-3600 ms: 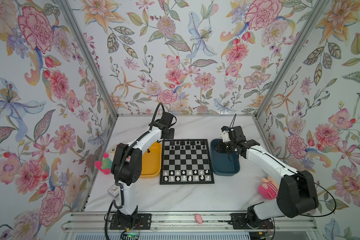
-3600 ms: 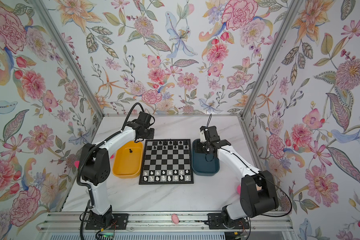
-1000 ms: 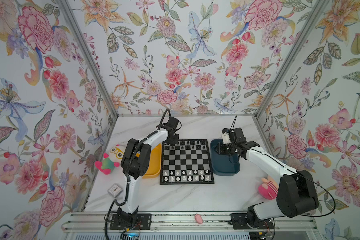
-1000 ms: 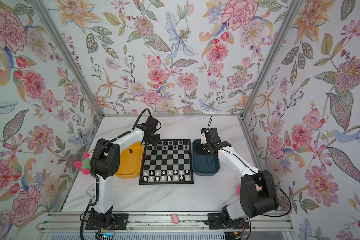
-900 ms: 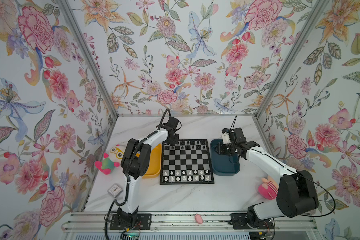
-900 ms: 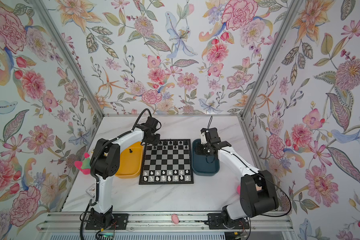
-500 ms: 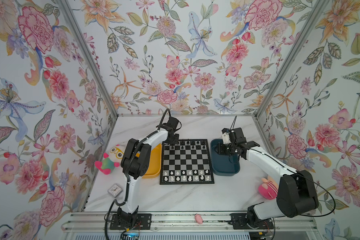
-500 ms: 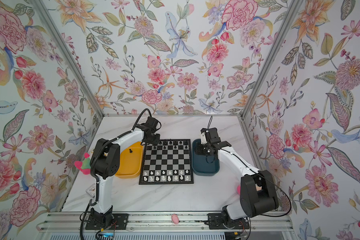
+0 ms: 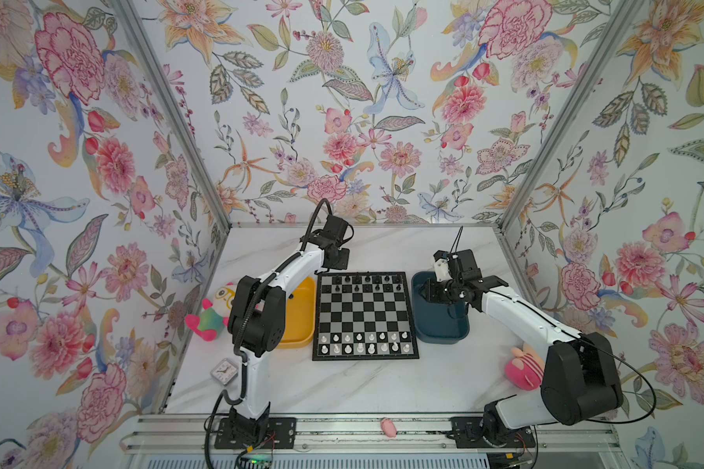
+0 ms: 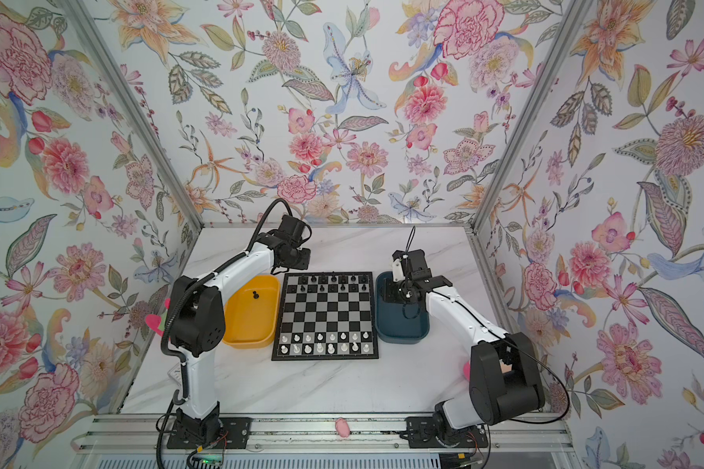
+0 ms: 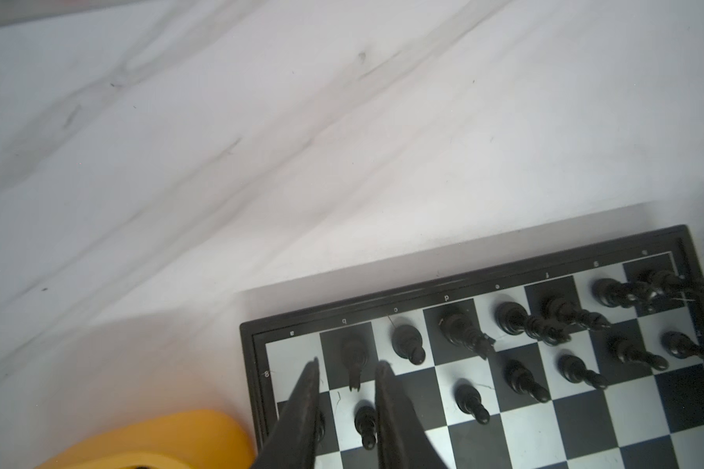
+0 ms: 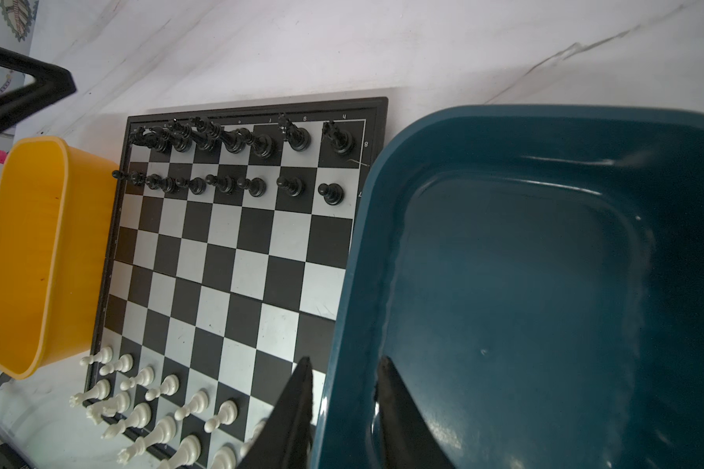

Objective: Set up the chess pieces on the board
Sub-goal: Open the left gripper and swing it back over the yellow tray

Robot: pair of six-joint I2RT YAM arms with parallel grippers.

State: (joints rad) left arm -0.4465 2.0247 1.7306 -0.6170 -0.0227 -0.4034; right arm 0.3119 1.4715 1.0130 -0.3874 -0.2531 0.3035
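The board (image 9: 364,312) lies mid-table between two trays. Black chess pieces (image 9: 366,280) fill its two far rows and white ones (image 9: 362,343) its two near rows. One black piece (image 10: 255,295) lies in the yellow tray (image 10: 253,320). My left gripper (image 11: 348,365) hovers over the board's far left corner, open and empty. Between its fingers (image 11: 307,406) show a black piece (image 11: 354,353) and a pawn (image 11: 364,424), both standing on their squares. The corner square (image 11: 291,357) is bare. My right gripper (image 12: 347,359) is open, its fingers either side of the blue tray's wall (image 12: 354,284).
The dark blue tray (image 9: 439,325) sits right of the board. A plush toy (image 9: 210,312) and a small clock (image 9: 224,371) lie left of the left arm. A pink plush (image 9: 523,367) lies beside the right arm's base, and a small pink thing (image 9: 387,427) on the front rail.
Since the earliest frames my left gripper has moved only slightly to the right, by the board's far left corner. Over the last second my left arm moves and the right one stays still.
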